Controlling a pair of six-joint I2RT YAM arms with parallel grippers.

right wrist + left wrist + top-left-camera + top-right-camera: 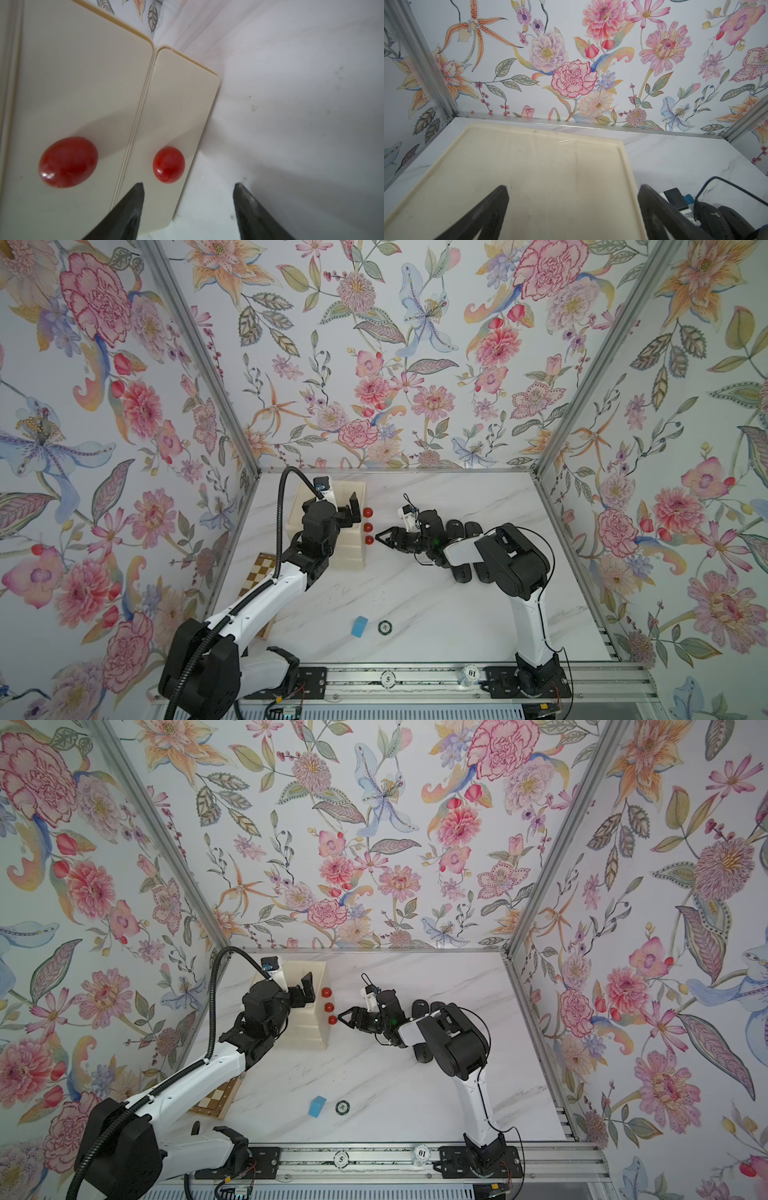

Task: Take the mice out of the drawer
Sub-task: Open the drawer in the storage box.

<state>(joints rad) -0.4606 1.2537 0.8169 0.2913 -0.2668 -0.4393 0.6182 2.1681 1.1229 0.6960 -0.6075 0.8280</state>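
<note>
My R pincer (188, 187) is open, w/ a fair gap between the tips & nothing in it. It points at the front of the cream drawer box (353, 489), right by the lowest red knob (169, 164). That knob sits just ahead of my tips, not touching them. The middle knob (68, 162) is on the drawer front next to it. No drawer is pulled out.

My L pincer (572, 187) is open wide too & empty. It hangs over the flat top of the box.

The mice (472, 529): black ones lie on the white table (415, 605), out of the box, close by my R arm & partly hid under it. My L wrist view shows two black mice (714, 216) side by side. I can't count them all.

Near the front edge are a blue block (359, 626) & a round chip (385, 627), just beside each other, well apart from the box. A checker board (262, 568) pokes out from under my L arm.
</note>
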